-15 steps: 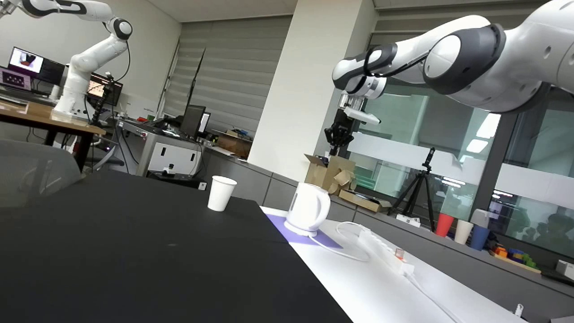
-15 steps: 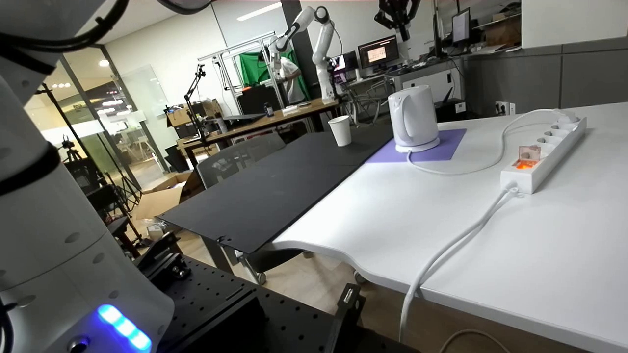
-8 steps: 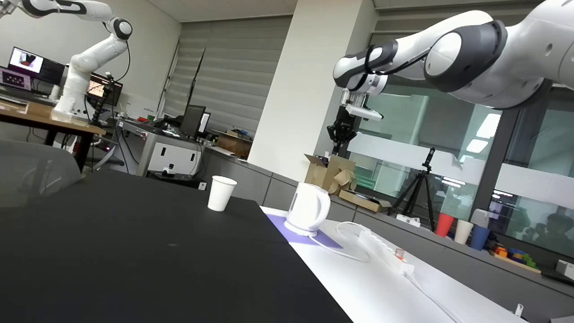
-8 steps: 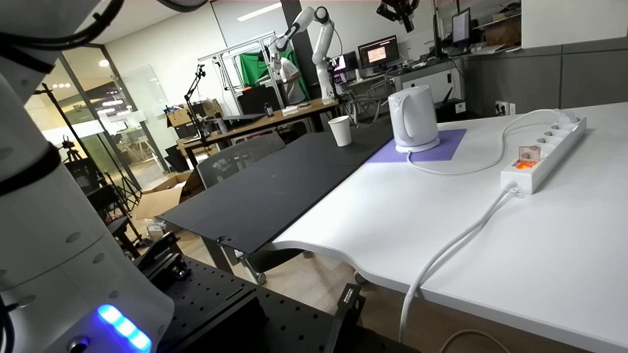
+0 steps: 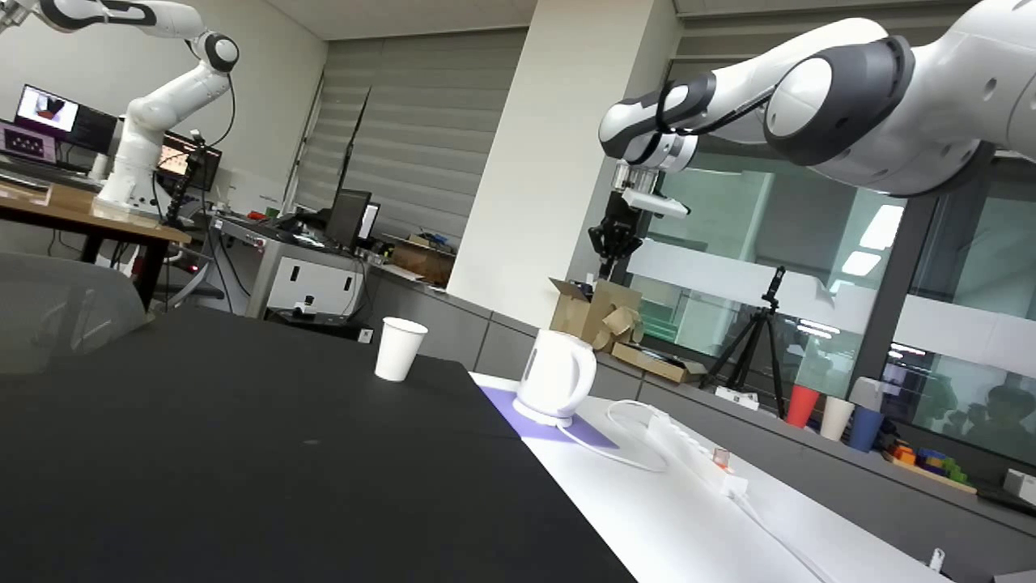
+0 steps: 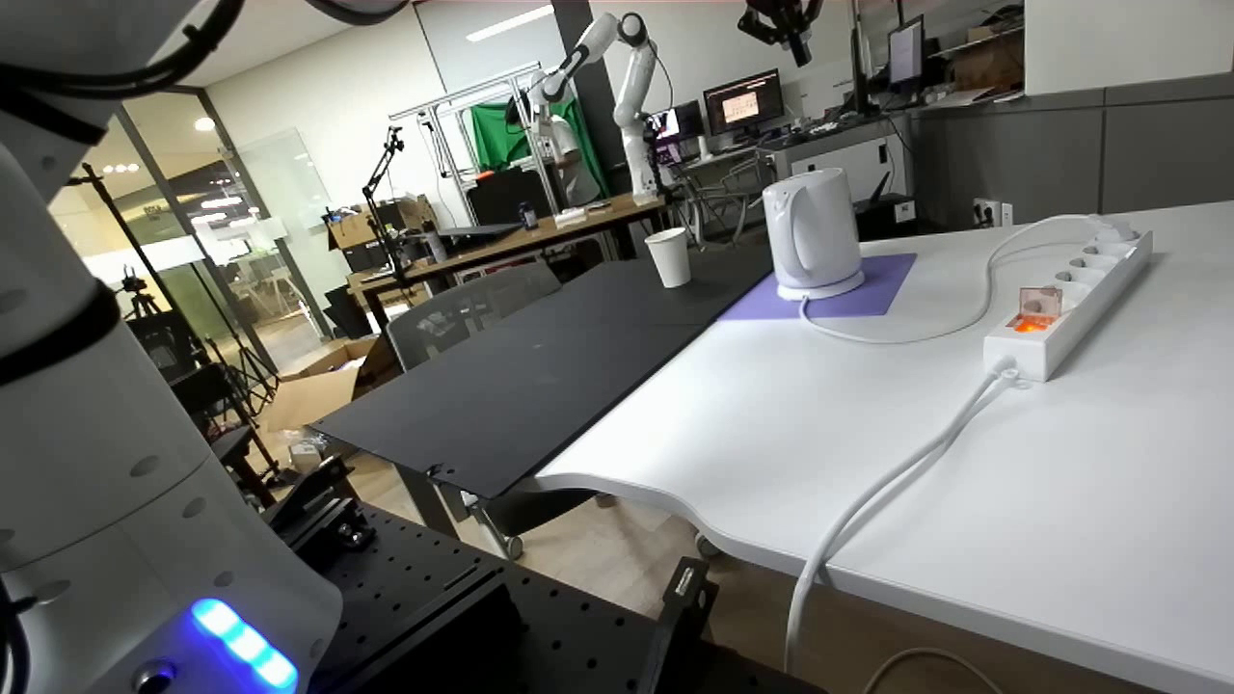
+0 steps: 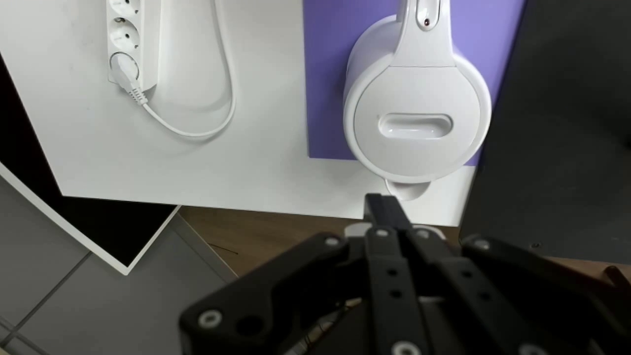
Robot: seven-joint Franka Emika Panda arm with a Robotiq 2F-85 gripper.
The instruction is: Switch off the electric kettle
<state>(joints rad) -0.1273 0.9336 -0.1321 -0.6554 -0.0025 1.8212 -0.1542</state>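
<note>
In the wrist view the gripper (image 7: 387,209) was clenched. Just past twelve o'clock stood the electric kettle (image 7: 419,91) on a purple sheet (image 7: 323,103); at ten, a power strip (image 7: 152,44); at two, a black surface (image 7: 557,148). In both exterior views a white cup (image 5: 399,350) stood at the kettle's nine.

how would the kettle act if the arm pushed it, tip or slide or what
The kettle looks hard and smooth, so probably stiff and slippery. Its broad, round base sits flat, so a light push likely won't tip it. Its cord lies slack, which may allow some sliding.
</note>
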